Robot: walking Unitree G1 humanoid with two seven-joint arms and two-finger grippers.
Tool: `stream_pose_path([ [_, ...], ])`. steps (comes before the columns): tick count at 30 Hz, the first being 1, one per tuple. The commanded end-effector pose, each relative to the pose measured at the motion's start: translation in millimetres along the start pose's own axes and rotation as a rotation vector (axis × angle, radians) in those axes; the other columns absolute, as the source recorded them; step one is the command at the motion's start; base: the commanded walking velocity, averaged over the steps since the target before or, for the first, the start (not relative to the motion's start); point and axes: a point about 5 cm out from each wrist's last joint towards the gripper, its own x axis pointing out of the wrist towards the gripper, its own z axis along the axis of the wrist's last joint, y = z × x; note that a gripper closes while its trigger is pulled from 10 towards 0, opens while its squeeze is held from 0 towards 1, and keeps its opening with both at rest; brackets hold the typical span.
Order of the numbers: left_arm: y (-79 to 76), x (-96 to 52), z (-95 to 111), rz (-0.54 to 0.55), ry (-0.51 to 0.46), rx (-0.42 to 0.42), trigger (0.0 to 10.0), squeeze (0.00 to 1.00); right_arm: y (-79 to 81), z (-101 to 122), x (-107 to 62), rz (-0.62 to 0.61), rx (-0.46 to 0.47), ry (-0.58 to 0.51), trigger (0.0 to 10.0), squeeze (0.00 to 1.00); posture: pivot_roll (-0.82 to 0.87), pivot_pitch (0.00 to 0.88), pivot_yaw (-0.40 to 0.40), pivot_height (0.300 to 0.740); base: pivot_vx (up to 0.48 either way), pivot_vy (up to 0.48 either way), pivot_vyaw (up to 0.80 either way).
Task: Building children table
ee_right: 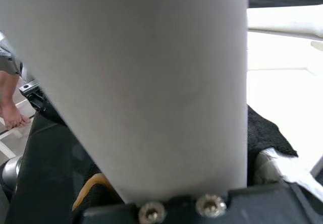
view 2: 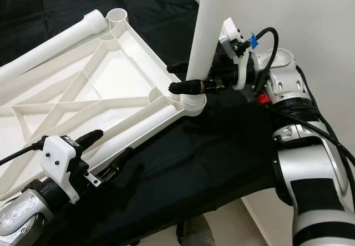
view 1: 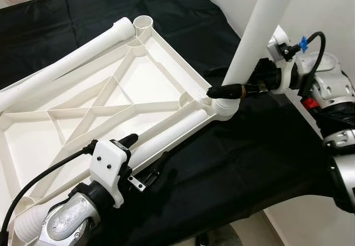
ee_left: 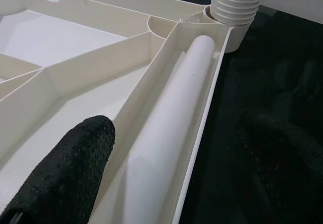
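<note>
One leg (view 2: 209,32) stands gripped in my right gripper (view 2: 191,86), its threaded end in the corner socket (view 2: 192,106) of the upturned tabletop (view 1: 83,118) below. Keep it plumb while turning. My left gripper (ee_left: 171,163) hovers open astride a loose leg (ee_left: 169,133).

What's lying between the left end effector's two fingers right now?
In the left wrist view, a loose white plastic leg tube and the upturned white tabletop's edge rail lie between the open left end effector's fingers, over black cloth.
</note>
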Motion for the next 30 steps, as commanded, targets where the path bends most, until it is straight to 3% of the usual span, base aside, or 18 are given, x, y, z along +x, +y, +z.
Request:
stream_pose_path([
  [1,-1.4,-4.0,0.1,-0.005,0.018,0.012,10.0,0.00,2.0,-5.5,-2.2,0.009,0.010,0.027,10.0,0.00,0.09,0.359,0.031,0.740,0.000,0.000,0.00],
  [30,-2.1,-3.8,2.9,-0.003,0.013,0.023,10.0,0.00,-1.6,-9.6,10.5,0.016,0.001,0.014,10.0,0.00,0.09,0.373,0.027,0.740,0.000,0.000,0.00],
])
